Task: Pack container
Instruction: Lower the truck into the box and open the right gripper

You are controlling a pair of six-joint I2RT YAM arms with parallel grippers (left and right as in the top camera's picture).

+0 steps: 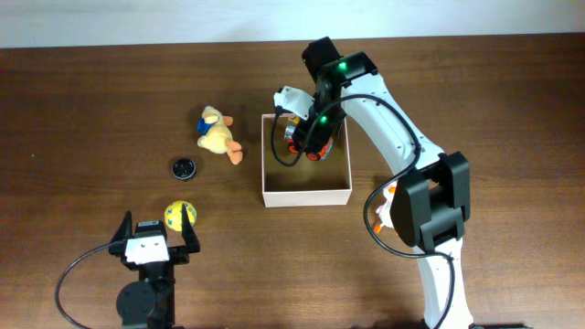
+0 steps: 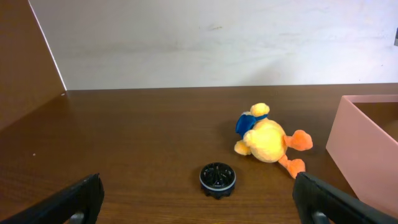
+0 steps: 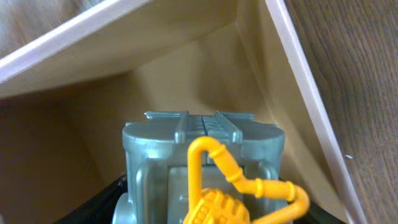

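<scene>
The container [image 1: 306, 194], a shallow square box with white walls and a tan floor, stands at mid-table. My right gripper [image 1: 307, 137] reaches down into its far part. A grey toy with a yellow pipe [image 3: 205, 168] sits between its black fingers [image 3: 102, 202], low in the box by the wall [image 3: 298, 81]. Whether the fingers press on the toy does not show. My left gripper [image 1: 156, 227] stands wide open near the front left, nothing held, with a yellow ball [image 1: 179, 215] just inside its right finger.
A yellow plush duck [image 1: 218, 134] lies left of the container, seen also in the left wrist view as duck [image 2: 267, 138]. A small black round part [image 1: 184, 168] [image 2: 217, 178] lies ahead of the left gripper [image 2: 199, 199]. The container's wall [image 2: 364, 149] rises at right.
</scene>
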